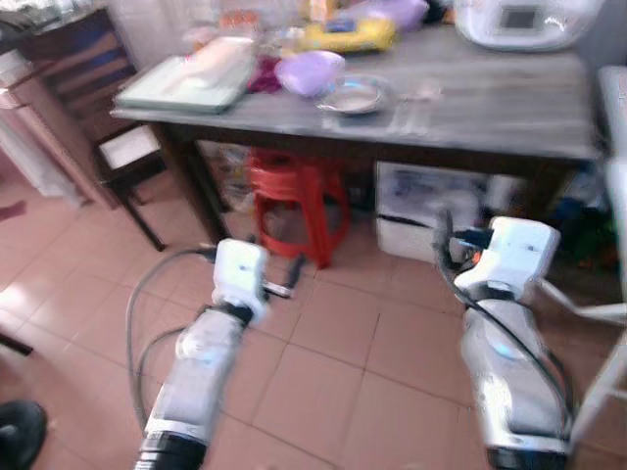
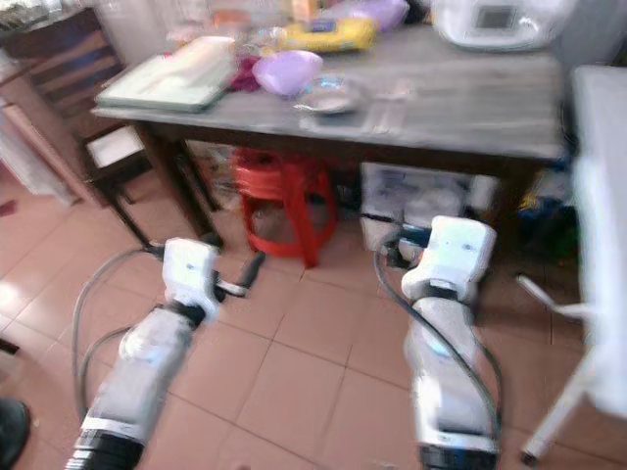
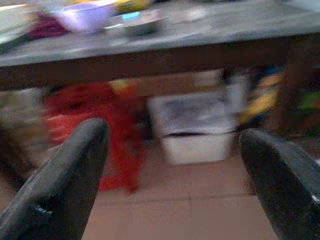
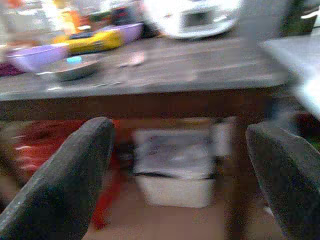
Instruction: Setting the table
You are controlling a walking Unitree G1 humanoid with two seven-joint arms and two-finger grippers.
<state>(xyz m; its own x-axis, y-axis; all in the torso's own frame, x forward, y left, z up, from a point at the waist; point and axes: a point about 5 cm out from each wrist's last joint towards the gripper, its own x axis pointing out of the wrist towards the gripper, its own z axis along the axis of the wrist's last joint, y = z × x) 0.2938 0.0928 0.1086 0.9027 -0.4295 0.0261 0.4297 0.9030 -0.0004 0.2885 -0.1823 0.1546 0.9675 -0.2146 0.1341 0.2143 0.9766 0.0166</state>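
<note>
A grey wooden surface (image 1: 490, 108) is being seen across the upper half of the head views, slightly blurred. On it, a purple bowl (image 1: 310, 70) is lying in the upper centre of the frame, with a metal bowl (image 1: 355, 95) just beside it toward the right. A pale green tray (image 1: 186, 78) is resting at the surface's left end, in the upper left of the frame, and a yellow packet (image 1: 350, 36) is lying behind the bowls near the top edge. A white appliance (image 1: 519, 22) is standing in the upper right corner. Under the surface, a red stool (image 1: 299, 201) is standing on the tiled floor (image 1: 343, 362), with a white box (image 1: 431, 211) beside it toward the right.

Both silver arms are being held a little above table height, in front of the surface and well apart from the things on it. The left gripper (image 3: 172, 165) is being kept spread wide, its two black fingers (image 3: 65, 180) standing far apart with nothing between them. The right gripper (image 4: 180, 170) is likewise being kept spread and is holding nothing, with the surface's edge seen between its fingers (image 4: 62, 185).
</note>
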